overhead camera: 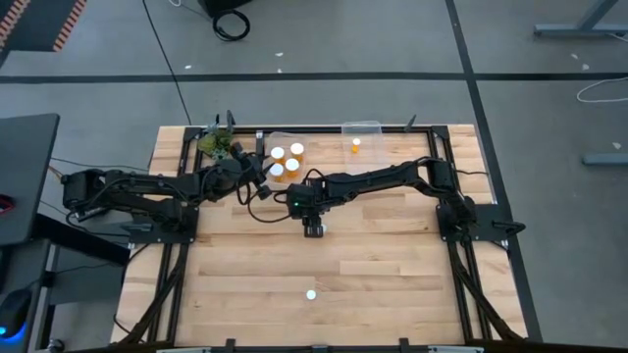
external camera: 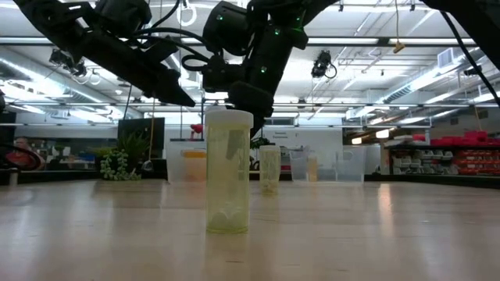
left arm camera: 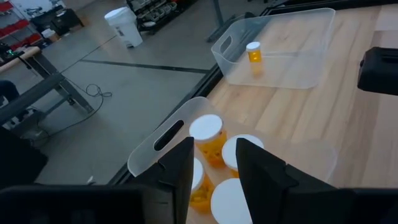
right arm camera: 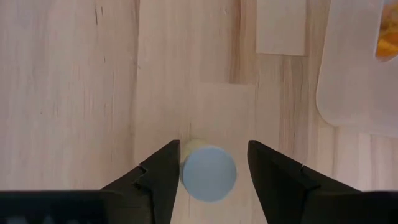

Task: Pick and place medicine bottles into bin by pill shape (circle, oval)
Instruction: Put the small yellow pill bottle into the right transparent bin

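My right gripper (overhead camera: 314, 226) is open and points down over an upright pale bottle with a white cap (right arm camera: 209, 174) in the middle of the table. Its fingers stand on either side of the cap with gaps showing. In the low view this bottle (external camera: 269, 168) stands on the table under the gripper. My left gripper (left arm camera: 214, 158) is open and empty above the left clear bin (overhead camera: 273, 137), which holds several white-capped bottles (overhead camera: 287, 159). The right clear bin (overhead camera: 363, 127) holds one small bottle (overhead camera: 355, 146). Another bottle (overhead camera: 311, 293) stands near the table's front edge.
A small green plant-like object (overhead camera: 216, 145) sits at the far left corner beside the left bin. The two bins stand side by side along the table's far edge. Bare wood lies between the middle bottle and the front bottle (external camera: 228, 172).
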Controlling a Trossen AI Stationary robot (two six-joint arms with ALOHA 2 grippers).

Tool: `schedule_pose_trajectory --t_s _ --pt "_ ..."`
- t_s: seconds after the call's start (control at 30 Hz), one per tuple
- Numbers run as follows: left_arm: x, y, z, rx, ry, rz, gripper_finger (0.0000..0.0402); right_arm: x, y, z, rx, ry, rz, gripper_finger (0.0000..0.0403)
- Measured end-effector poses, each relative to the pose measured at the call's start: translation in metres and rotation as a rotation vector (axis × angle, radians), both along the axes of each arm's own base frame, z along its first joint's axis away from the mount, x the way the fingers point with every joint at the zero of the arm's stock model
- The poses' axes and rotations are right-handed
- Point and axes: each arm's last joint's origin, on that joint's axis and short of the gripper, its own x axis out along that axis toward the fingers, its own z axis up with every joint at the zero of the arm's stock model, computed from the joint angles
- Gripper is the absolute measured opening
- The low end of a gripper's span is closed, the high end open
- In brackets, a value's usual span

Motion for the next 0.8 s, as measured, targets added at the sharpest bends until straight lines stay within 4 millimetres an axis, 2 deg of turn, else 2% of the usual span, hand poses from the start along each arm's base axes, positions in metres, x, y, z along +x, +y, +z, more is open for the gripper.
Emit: schedule_pose_trajectory --t_s 0.4,0.8 --pt "0.0 0.0 0.0001 0.0 -0.001 0.0 0.0134 0.0 -0.0002 -0.0001 0.001 0.0 -0.003 0.0157" --pt "0.0001 -0.0001 0.0003 -0.001 -0.002 -0.001 0.0136 -0.0001 -0.0014 0.0001 -0.015 0.0 -0.014 0.0149"
